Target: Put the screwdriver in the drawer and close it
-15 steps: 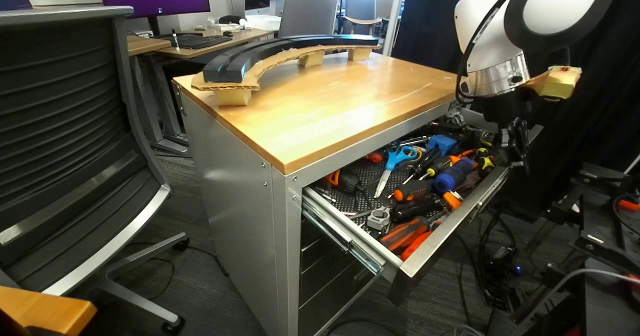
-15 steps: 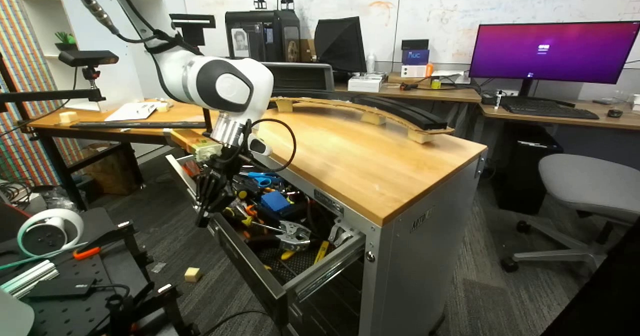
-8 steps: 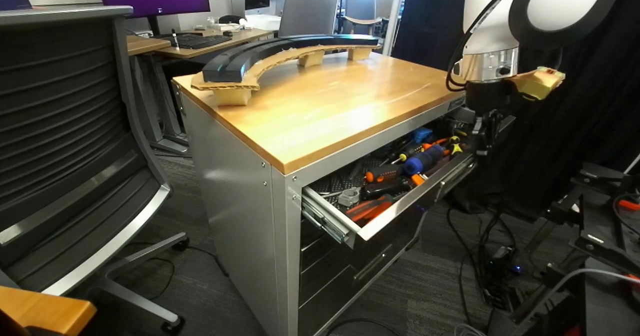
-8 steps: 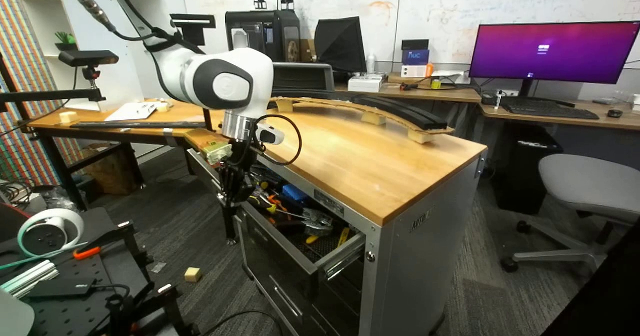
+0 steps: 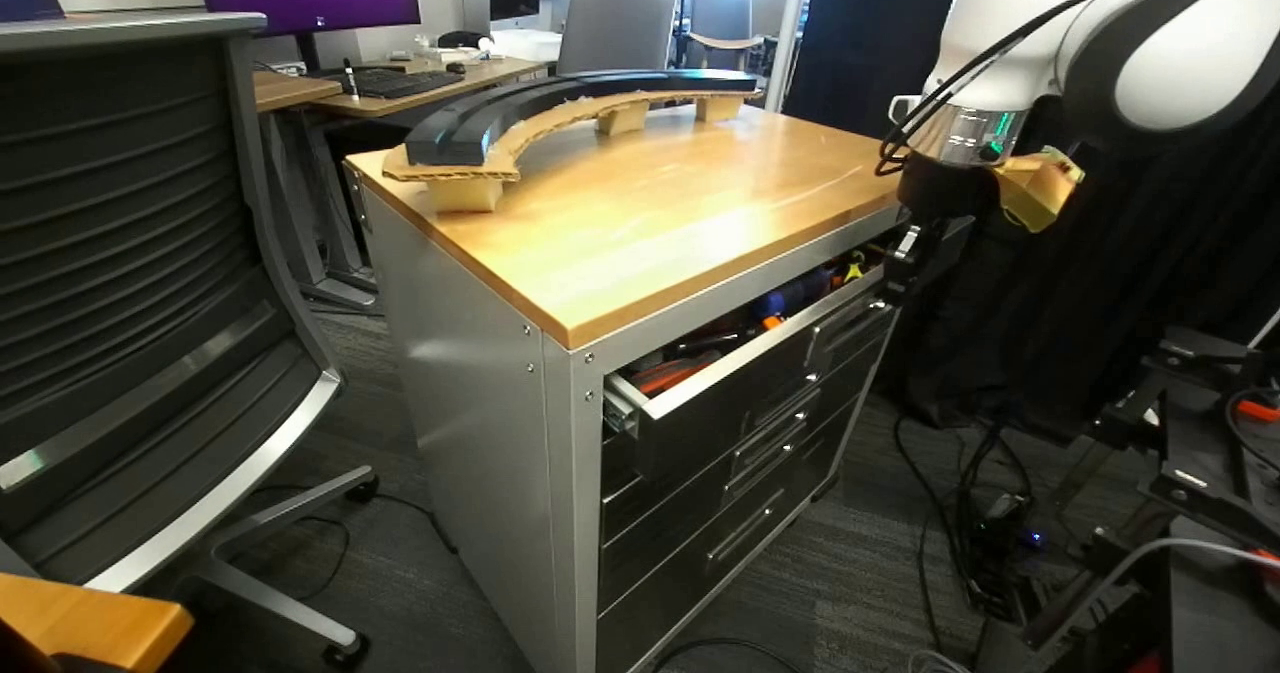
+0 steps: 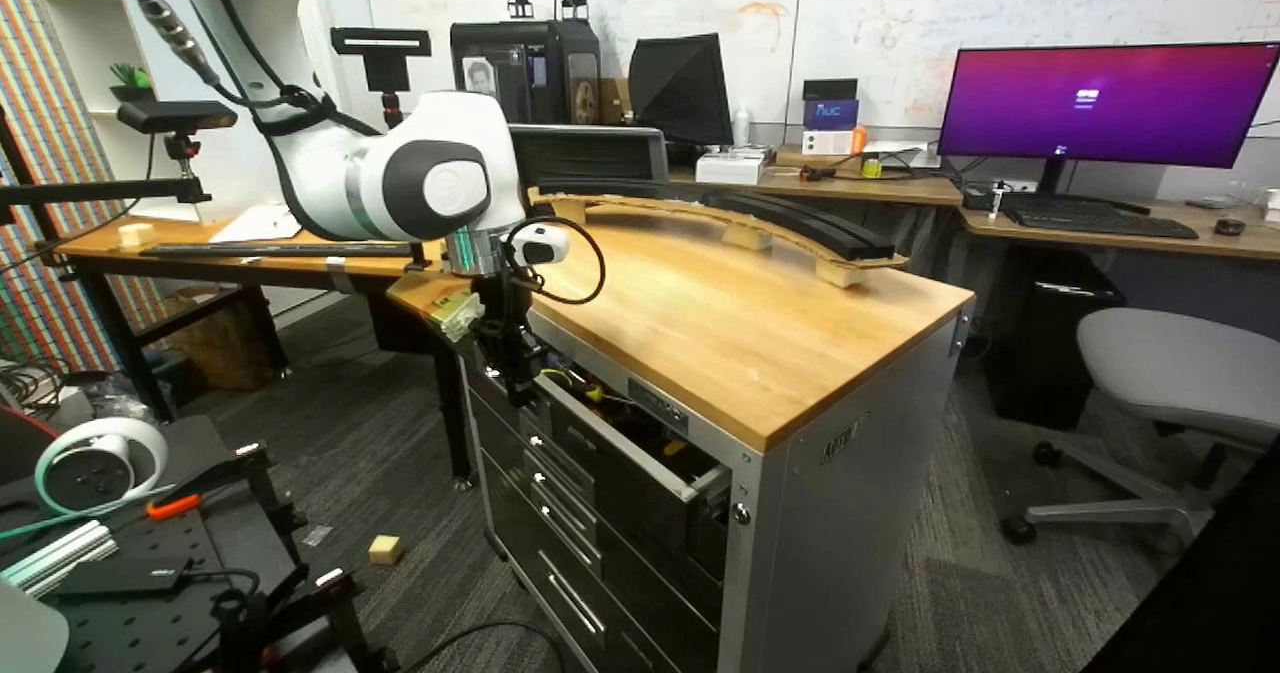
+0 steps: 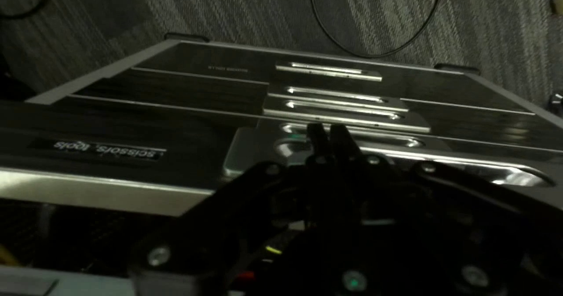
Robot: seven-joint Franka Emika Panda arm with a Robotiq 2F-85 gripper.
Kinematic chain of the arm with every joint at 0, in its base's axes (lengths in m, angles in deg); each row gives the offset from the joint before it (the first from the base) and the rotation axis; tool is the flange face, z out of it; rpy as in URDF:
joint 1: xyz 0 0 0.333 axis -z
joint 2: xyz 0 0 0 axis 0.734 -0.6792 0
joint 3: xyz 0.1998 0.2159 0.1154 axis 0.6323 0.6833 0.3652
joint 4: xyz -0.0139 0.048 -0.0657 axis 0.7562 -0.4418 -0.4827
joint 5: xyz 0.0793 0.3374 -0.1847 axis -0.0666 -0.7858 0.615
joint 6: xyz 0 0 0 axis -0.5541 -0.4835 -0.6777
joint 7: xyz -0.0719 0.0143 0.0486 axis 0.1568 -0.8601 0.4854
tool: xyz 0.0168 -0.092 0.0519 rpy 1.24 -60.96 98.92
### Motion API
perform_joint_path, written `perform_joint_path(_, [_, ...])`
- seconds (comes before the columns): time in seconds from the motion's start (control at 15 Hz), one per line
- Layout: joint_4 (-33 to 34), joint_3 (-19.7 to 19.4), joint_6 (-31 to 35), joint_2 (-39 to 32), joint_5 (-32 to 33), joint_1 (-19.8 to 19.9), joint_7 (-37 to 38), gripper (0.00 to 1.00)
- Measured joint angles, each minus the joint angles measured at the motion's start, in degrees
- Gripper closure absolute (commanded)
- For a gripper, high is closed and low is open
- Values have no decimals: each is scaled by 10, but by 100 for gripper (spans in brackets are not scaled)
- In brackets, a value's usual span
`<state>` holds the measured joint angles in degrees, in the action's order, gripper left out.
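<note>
The screwdriver cannot be picked out in any view; whether it lies among the tools in the drawer (image 5: 745, 368) cannot be told. The drawer, uppermost in the stack, stands partly pulled out from the cabinet (image 5: 480, 403) in both exterior views, its inside mostly in shadow. In an exterior view a red-orange tool handle (image 5: 675, 375) lies towards its near corner, with a blue handle (image 5: 775, 303) and a yellow piece (image 5: 853, 269) farther along. The wrist view shows a label (image 7: 107, 150) on the drawer front reading "scissors, tools", upside down there, and beside it a recessed handle (image 7: 519, 177).

The gripper (image 7: 326, 129) hangs at the drawer front with its two fingers drawn together, tips side by side, and nothing visible in their grasp. In the wrist view the tips overlap the recessed handle; whether they touch it cannot be told. The white arm (image 6: 440, 188) reaches in from above, a yellowish attachment (image 5: 1040, 188) jutting out near its wrist.

Lower drawers (image 5: 655, 565) sit flush beneath. On the cabinet's wooden top (image 5: 700, 213) a black curved piece (image 5: 560, 93) rests on cardboard (image 5: 503, 156) raised on small pale blocks (image 5: 465, 195). An office chair (image 5: 130, 283) stands beside the cabinet, a yellowish cube (image 6: 385, 550) lies on the carpet (image 6: 420, 493), and a monitor (image 6: 1100, 103) with a purple screen shows in both exterior views
</note>
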<state>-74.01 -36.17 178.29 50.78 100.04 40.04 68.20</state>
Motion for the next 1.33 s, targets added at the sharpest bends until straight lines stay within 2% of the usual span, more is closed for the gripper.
perform_joint_path(0.33, [-16,-122,110,-2,157,-110,127,91])
perform_joint_path(0.53, [-8,-232,163,-6,260,-209,219,91])
perform_joint_path(0.73, [-2,-352,204,-27,329,-324,302,91])
perform_joint_path(0.8, [-3,-387,216,-39,339,-360,323,65])
perform_joint_path(0.87, [-3,-414,223,-49,341,-390,336,65])
perform_joint_path(1.0, [-5,-444,222,-60,341,-430,345,55])
perform_joint_path(1.13, [-6,-444,193,-51,341,-440,340,38])
perform_joint_path(1.33, [-25,-421,75,15,332,-435,297,14])
